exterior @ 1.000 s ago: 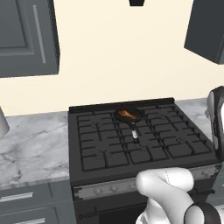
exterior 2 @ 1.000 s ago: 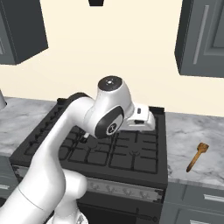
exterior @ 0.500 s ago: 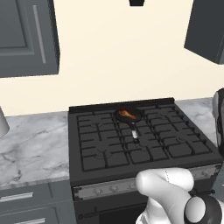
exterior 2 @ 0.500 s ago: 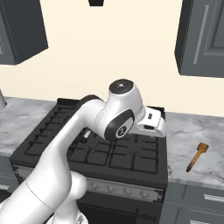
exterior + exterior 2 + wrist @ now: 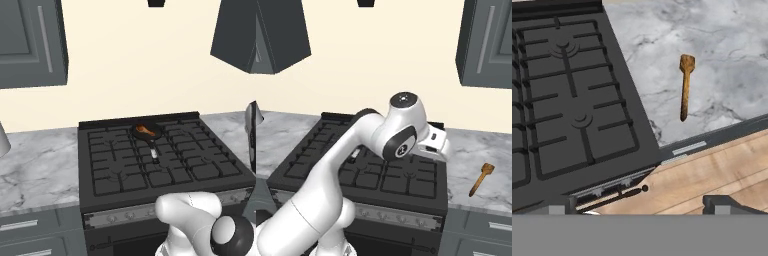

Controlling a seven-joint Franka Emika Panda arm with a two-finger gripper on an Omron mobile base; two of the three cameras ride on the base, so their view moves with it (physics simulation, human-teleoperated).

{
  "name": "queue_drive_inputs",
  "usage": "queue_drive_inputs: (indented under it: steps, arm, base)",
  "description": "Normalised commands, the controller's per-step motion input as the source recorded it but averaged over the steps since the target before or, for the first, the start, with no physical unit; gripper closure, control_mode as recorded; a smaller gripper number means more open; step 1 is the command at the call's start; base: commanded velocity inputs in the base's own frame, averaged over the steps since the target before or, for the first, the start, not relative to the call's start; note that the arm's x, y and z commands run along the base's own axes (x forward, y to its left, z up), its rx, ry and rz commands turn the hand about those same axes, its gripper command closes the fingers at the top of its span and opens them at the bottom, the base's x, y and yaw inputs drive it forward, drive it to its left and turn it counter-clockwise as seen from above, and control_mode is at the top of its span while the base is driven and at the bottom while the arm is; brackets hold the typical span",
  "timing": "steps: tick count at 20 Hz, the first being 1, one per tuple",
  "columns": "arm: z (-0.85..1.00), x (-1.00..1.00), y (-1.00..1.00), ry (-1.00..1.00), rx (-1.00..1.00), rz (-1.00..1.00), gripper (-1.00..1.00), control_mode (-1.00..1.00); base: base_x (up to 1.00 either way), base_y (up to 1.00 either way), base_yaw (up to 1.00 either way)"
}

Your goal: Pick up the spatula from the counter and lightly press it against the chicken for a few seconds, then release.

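Left base view, centre: black gas stove (image 5: 112,172) with heavy cast-style grates, matte and dark. It sits flush in a white-grey veined marble counter (image 5: 37,170), which is glossy and flat. Dark grey panelled cabinets (image 5: 30,42) at upper left. Right base view: the white arm (image 5: 356,150), smooth and rounded with dark joints, reaches from lower left across the stove toward the right counter. On a rear middle burner is a small round black pan (image 5: 150,135), its handle running toward lower right of the left base frame. Spatula (image 5: 685,87) is wooden and brown, slim handle with a flat, wider blade. It lies flat on the marble just right of the stove, well apart from the pan. In the hand view its long axis is near vertical, blade toward top of frame, handle tip toward bottom. In the right base view it sits at mid right, blade to upper right, handle to lower left. Chicken (image 5: 145,131) is an orange-brown lump in the pan. Gripper (image 5: 642,206) at the bottom of the hand view: jaws spread fully wide, nothing between them, touching nothing, above the counter's front edge and the wood-plank floor (image 5: 712,172).
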Motion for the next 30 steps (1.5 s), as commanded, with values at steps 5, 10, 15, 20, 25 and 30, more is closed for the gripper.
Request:
queue_drive_inputs:
  steps: [5,10,15,20,25,30]
  arm:
    - [-0.16,0.0,-0.24,0.0,0.0,0.01,-1.0,-1.0]
    - [-0.09,0.0,-0.28,0.0,0.0,0.02,-1.0,-1.0]
    - [-0.1,0.0,-0.27,0.0,0.0,0.02,-1.0,-1.0]
    - [-0.17,0.04,-0.26,0.0,0.0,0.02,-1.0,-1.0]
    - [-0.15,0.11,-0.18,0.03,0.0,0.01,-1.0,-1.0]
    - [-0.18,0.15,-0.13,0.06,0.0,0.0,-1.0,-1.0]
  base:
    - [0.0,0.0,0.0]
    - [0.0,0.0,0.0]
    - [0.0,0.0,0.0]
    - [0.0,0.0,0.0]
    - [0.0,0.0,0.0]
    - [0.0,0.0,0.0]
